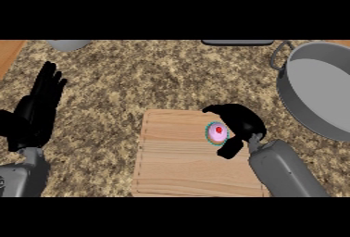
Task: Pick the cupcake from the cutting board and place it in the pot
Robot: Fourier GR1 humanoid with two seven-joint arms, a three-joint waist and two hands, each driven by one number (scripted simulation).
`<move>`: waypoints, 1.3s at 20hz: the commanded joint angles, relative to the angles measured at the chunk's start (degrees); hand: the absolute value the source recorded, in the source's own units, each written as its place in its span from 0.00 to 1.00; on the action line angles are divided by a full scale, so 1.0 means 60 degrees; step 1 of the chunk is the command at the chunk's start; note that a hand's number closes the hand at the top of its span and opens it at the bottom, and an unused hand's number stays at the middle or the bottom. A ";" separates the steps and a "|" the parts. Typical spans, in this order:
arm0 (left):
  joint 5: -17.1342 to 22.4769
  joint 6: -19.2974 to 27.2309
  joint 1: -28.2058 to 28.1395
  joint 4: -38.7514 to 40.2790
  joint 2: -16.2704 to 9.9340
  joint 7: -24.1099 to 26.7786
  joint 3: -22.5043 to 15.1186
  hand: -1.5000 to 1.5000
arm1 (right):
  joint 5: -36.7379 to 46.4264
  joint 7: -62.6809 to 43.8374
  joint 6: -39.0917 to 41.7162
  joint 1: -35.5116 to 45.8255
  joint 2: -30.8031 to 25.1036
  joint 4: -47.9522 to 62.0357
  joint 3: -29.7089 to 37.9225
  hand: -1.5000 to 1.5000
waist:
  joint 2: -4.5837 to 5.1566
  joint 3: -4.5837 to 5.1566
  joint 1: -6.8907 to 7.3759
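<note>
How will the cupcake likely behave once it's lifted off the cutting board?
Probably light: the cupcake looks small beside the right robot hand curling round it. Likely soft and easily squashed, judging by the pink frosted top with a red dot. It may tip, though it now sits upright on the cutting board.

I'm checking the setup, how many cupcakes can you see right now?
1. The cupcake sits on the cutting board, with the right hand curled round it. The pot looks empty, though its far side is cut off.
</note>
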State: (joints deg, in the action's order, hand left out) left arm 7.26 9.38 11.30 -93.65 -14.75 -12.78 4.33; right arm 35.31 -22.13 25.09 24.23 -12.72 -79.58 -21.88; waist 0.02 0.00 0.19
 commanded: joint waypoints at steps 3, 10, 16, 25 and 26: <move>-0.0405 0.0180 0.0369 0.0585 0.0351 0.0265 -0.0005 0.50 | 0.0906 0.1100 -0.0060 0.0378 0.0267 0.0720 -0.0204 1.00 | 0.0006 0.0000 -0.0008; -0.0069 -0.0196 -0.0031 -0.0248 -0.0011 -0.0325 0.0403 0.50 | 0.1039 0.2285 0.0610 -0.1277 -0.0676 -0.1183 -0.0659 1.00 | -0.0064 0.0001 -0.0152; -0.0326 0.0122 -0.0375 0.0105 0.0151 0.0065 0.0467 0.50 | 0.1217 0.6177 0.0681 -0.3466 -0.3389 -0.3705 -0.2641 1.00 | -0.0242 -0.0012 -0.0863; 0.0000 0.0013 -0.0327 -0.0323 -0.0093 -0.0318 0.0823 0.50 | 0.0106 0.9317 -0.2311 -0.7491 -0.7373 -0.6396 0.0445 1.00 | -0.0150 -0.0006 -0.0806; -0.0037 -0.0114 -0.0627 -0.0262 -0.0026 0.0023 0.0753 0.50 | -0.0630 0.9508 -0.2484 -0.7610 -0.7115 -0.6312 0.1013 1.00 | -0.0142 -0.0004 -0.0815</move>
State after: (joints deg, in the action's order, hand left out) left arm 6.82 9.14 8.51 -94.93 -15.04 -13.51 8.68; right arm 38.41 29.06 15.49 -13.86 -51.44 -113.26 -24.13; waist -0.97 -0.05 -4.51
